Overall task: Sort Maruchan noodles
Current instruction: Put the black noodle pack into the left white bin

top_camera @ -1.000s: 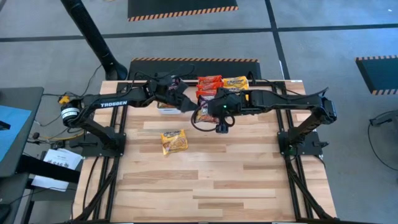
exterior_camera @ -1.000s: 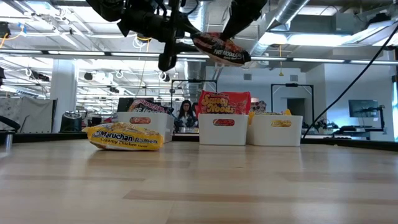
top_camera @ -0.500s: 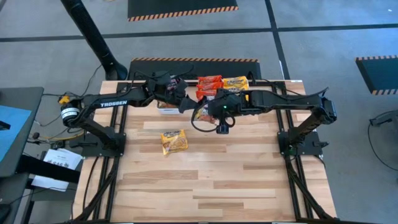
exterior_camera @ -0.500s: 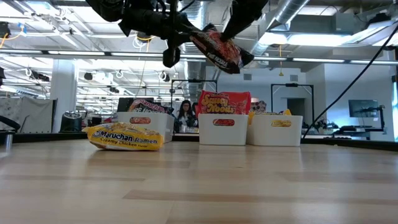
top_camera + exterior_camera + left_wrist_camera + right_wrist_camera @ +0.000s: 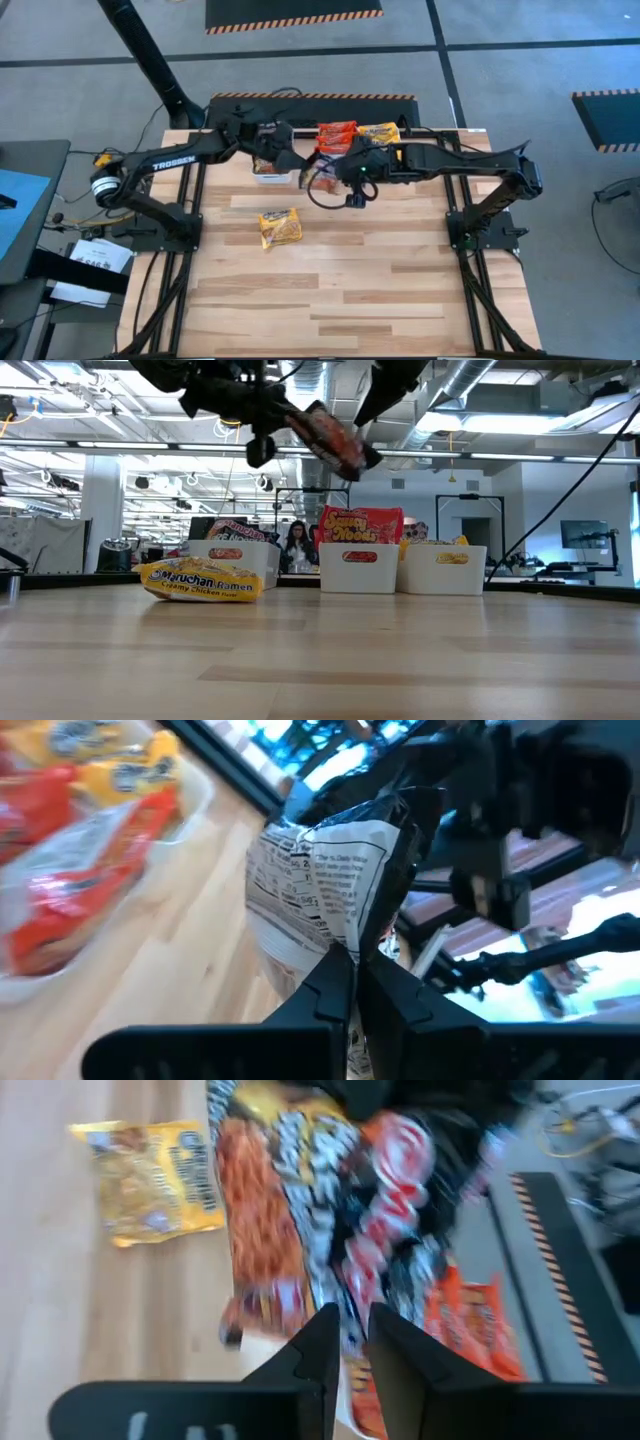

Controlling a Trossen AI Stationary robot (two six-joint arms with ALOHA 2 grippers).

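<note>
While L fingers [image 5: 355, 982] pinch dark packet [image 5: 335, 880], R fingers [image 5: 345, 1342] sit near

Light butcher-block wooden tabletop [image 5: 350, 290] on grey concrete floor [image 5: 560, 30]. Black hazard-striped mat [image 5: 290, 12] at 12 o'clock, another at 3. Low view: open workshop, white ceiling ducts [image 5: 470, 380], strip lights, seated person [image 5: 298, 545] behind.
</note>
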